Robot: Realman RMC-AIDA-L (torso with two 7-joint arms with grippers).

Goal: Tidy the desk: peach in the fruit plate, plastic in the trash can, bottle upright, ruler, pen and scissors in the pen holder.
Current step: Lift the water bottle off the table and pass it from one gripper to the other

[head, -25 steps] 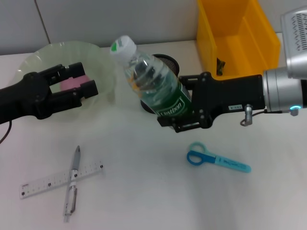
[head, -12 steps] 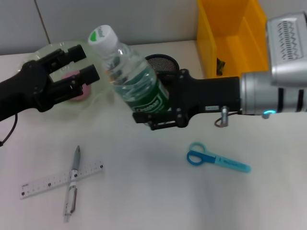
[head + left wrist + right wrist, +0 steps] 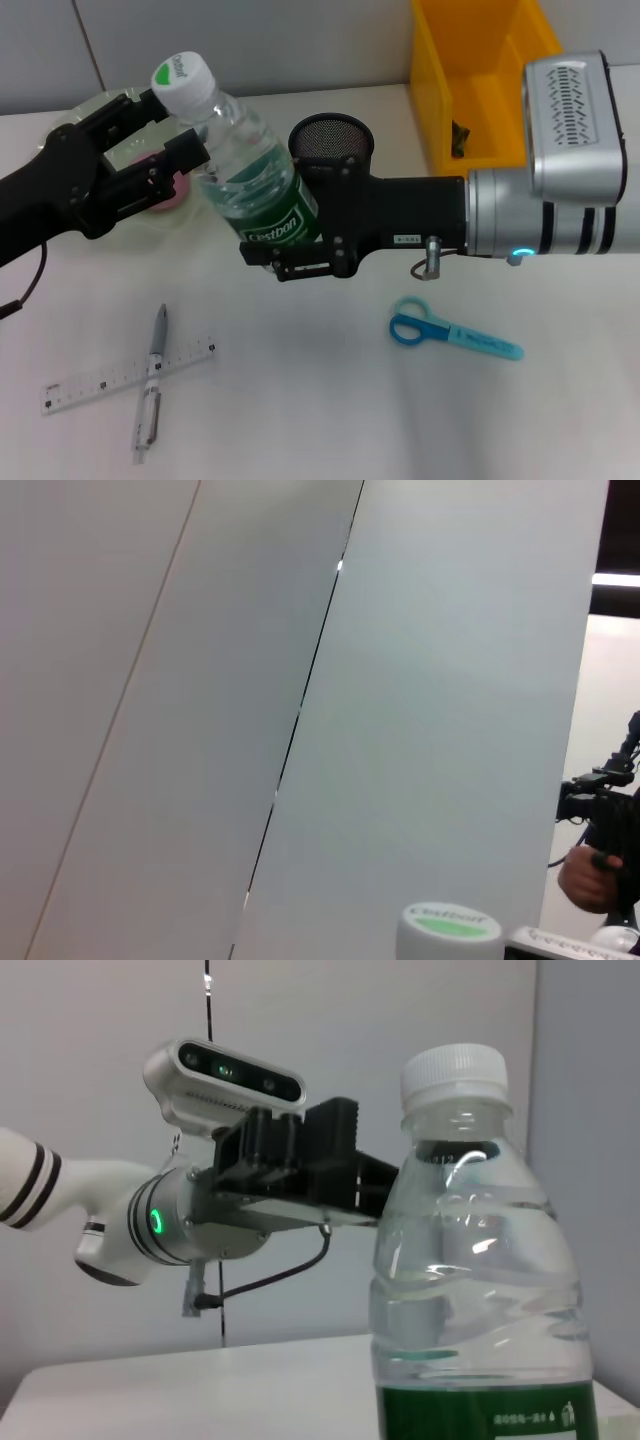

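Note:
My right gripper (image 3: pixel 275 228) is shut on the green-labelled body of the clear bottle (image 3: pixel 245 170), holding it tilted above the table with its white cap (image 3: pixel 183 78) up and to the left. My left gripper (image 3: pixel 168 128) is open, and its black fingers (image 3: pixel 186 151) flank the bottle's neck over the fruit plate (image 3: pixel 95 108). A pink peach (image 3: pixel 166 192) lies in that plate. The black mesh pen holder (image 3: pixel 331 138) stands behind the bottle. Blue scissors (image 3: pixel 452 333) lie at the front right. The pen (image 3: pixel 152 385) lies across the ruler (image 3: pixel 125 376) at the front left. The right wrist view shows the bottle (image 3: pixel 470 1270) upright and close.
A yellow bin (image 3: pixel 500 90) stands at the back right with a small dark scrap (image 3: pixel 460 136) inside. A wall runs behind the table. My right arm (image 3: pixel 540 210) stretches across the middle of the table.
My right gripper has carried the bottle leftward, up to the left gripper. The left gripper has shifted slightly toward the bottle, and the peach still shows in the plate.

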